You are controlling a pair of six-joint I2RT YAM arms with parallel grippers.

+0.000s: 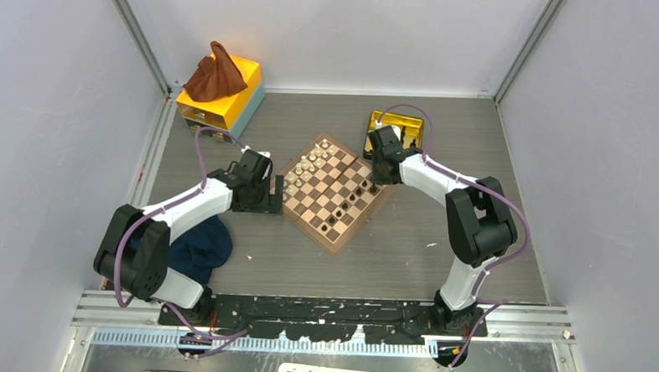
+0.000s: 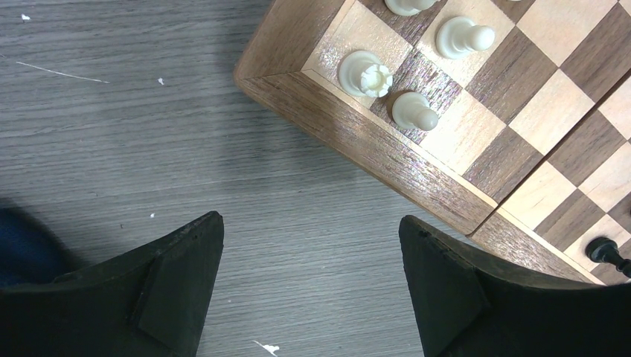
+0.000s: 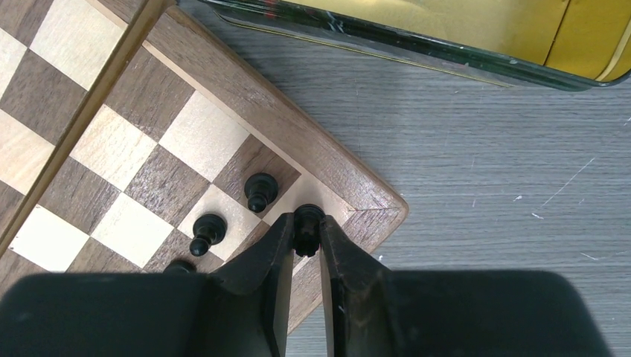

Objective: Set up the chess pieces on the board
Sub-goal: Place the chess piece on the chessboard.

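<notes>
- Right gripper [image 3: 306, 227] sits closest to its own wrist camera. Its fingers are drawn almost together and pinch a small black piece [image 3: 306, 217] upright at the very tips, probably so it can go down standing.
- That piece hangs over the corner square of the board [image 3: 245, 104], just inside the brown rim. This looks like the placing step for a back-row piece, though its type is too small to tell.
- Two black pawns [image 3: 260, 190] stand on squares just beside it, so the narrow grip helps avoid knocking them.
- Left gripper [image 2: 311, 223] is spread wide and holds nothing. It hovers over bare table [image 2: 111, 111] beside the opposite corner, seemingly kept clear.
- Cream pieces [image 2: 366, 74] stand on that corner's squares.
- Farthest, a gold tin [image 3: 461, 30] lies just past the board's corner and is plausibly where the pieces come from.
</notes>
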